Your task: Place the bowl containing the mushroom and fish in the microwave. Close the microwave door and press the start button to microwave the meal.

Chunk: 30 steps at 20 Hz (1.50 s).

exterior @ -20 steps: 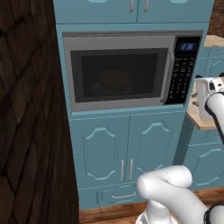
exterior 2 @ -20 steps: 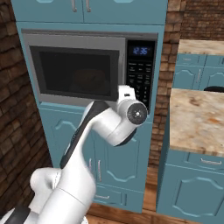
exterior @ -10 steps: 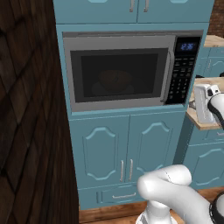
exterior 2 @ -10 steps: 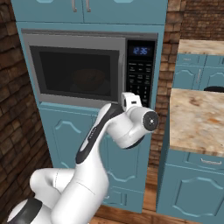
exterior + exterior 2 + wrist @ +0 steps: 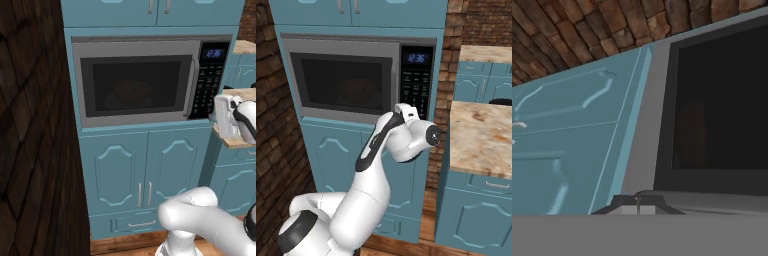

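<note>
- Left base view: the microwave [image 5: 150, 80] sits built into teal cabinetry, and the microwave door [image 5: 135, 82] is shut flush with its frame. Through the dark window a round orange-tan bowl [image 5: 131, 91] shows dimly on the turntable, inside the cavity and well to the left of the hand. Contents of the bowl too dim to make out.
- Same view: the white hand of the arm is at the right edge, just right of the black keypad panel [image 5: 207, 82] at its lower end. The blue display [image 5: 214, 53] is lit above it. Gripper tips are hidden behind the hand here; contact with the panel cannot be judged.
- Right base view: the arm rises from lower left and bends up to the microwave front; the wrist block lies against the lower left part of the keypad panel [image 5: 416, 85], beside the door's right edge. The bowl [image 5: 357, 90] is a faint tan shape behind the glass, left of and slightly above the hand.
- Same view: a stone-patterned counter [image 5: 481, 137] stands to the right of the arm, apart from it.
- Hand view (camera rolled, so directions are not the room's): the gripper [image 5: 637, 200] has its two dark fingertips pressed together with no gap, nothing between them. Just beyond the tips lies a grey frame edge and a dark pane; teal cabinet door [image 5: 567, 145] to the left, brick above.
</note>
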Motion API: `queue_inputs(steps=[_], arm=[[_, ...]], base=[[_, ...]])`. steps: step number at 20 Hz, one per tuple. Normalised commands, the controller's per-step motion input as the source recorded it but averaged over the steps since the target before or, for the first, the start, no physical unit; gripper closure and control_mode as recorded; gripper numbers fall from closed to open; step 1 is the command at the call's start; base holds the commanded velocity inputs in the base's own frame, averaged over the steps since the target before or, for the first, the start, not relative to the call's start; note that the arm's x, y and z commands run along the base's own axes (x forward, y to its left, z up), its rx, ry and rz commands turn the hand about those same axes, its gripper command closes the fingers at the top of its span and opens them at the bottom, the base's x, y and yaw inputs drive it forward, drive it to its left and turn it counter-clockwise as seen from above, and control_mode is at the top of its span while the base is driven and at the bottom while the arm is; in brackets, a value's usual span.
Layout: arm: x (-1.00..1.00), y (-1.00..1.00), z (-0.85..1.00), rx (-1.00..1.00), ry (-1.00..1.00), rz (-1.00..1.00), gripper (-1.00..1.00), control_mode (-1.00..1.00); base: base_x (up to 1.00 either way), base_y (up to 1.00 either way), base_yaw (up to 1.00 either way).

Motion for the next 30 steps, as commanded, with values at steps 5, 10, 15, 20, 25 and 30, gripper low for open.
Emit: queue_inputs(steps=[5, 10, 15, 20, 25, 30], arm=[[0.34, 0.00, 0.00, 0.00, 0.00, 0.00, 1.00, -1.00], [0.26, 0.00, -0.08, 0.00, 0.00, 0.00, 1.00, -1.00], [0.23, 0.00, -0.23, 0.00, -0.01, 0.00, 1.00, -1.00], [0.28, 0.00, -0.18, 0.00, -0.02, 0.00, 1.00, -1.00], [0.27, 0.00, -0.14, 0.00, -0.03, 0.00, 1.00, -1.00], [0.22, -0.04, -0.14, 0.00, -0.04, 0.00, 1.00, -1.00]], base=[[0.00, 0.00, 0.00], [0.00, 0.00, 0.00], [0.00, 0.00, 0.00], [0.00, 0.00, 0.00], [0.00, 0.00, 0.00], [0.00, 0.00, 0.00]])
